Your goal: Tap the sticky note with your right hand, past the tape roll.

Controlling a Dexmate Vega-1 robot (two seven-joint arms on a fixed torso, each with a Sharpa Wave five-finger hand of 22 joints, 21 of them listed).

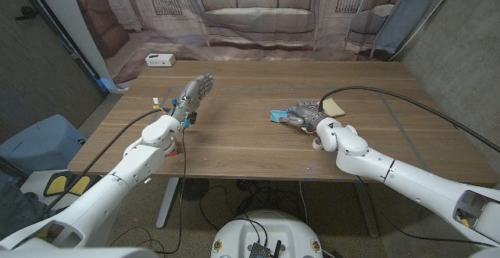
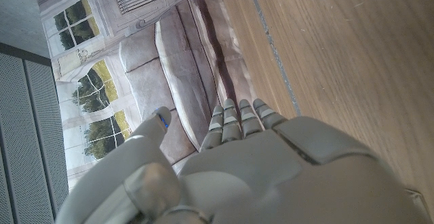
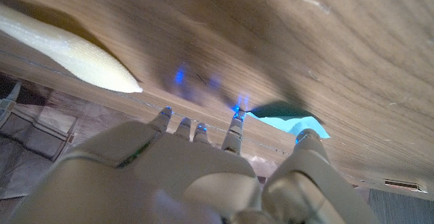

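Two robot hands are counted: the left hand (image 1: 195, 93) and the right hand (image 1: 306, 116). On the wooden table (image 1: 234, 141), one blue sticky note (image 1: 279, 116), one pale yellow flat item (image 1: 333, 106) and one white box (image 1: 159, 59) are counted. One small white round object (image 1: 316, 141), possibly the tape roll, is counted beside the right arm.

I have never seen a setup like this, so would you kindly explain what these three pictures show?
It is a two-armed robot at a wooden table. The wide picture looks down from its head; the other two come from cameras on its wrists. The left hand is raised, fingers apart, holding nothing. The right hand is low over a blue sticky note, seemingly touching it, though contact is unclear. A pale yellow object lies beside that hand, and a white box sits at the far edge. I can make out what looks like a small white tape roll beside the right arm.
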